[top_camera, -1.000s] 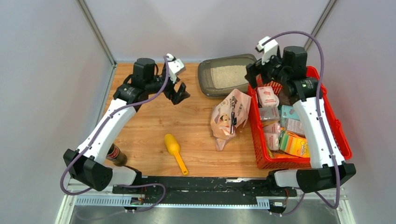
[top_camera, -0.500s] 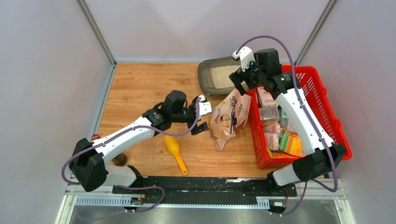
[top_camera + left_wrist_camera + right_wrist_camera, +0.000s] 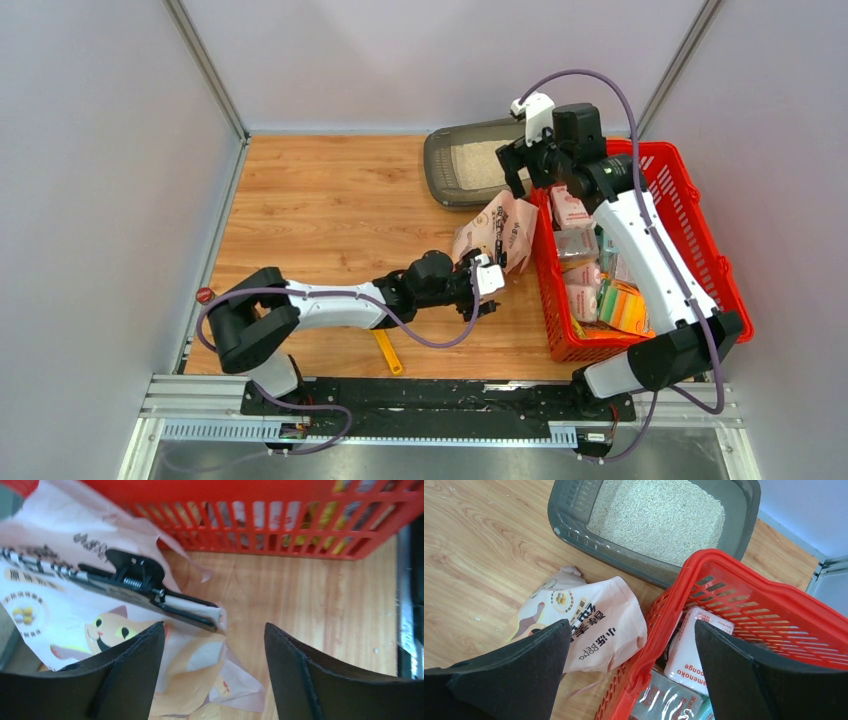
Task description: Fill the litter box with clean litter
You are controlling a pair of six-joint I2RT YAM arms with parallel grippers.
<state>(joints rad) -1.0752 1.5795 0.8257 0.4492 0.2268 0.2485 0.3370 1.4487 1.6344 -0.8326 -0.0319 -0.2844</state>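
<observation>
Left tool [image 3: 488, 290] is spread wide open with nothing in it, reaching low across the desk [image 3: 320, 210] right at the near end of the pink cat-print bag [image 3: 500, 232], which is pinched with a black clip [image 3: 150, 587]. Right tool [image 3: 630, 650] is open and empty too, hanging above where the bag meets the red basket [image 3: 722, 275]. The litter box [image 3: 574, 536] sits at the desk's far edge, right up against the basket's corner, with clean litter [image 3: 659, 515] in it. A yellow scoop [image 3: 388, 355] pokes out under the left arm.
</observation>
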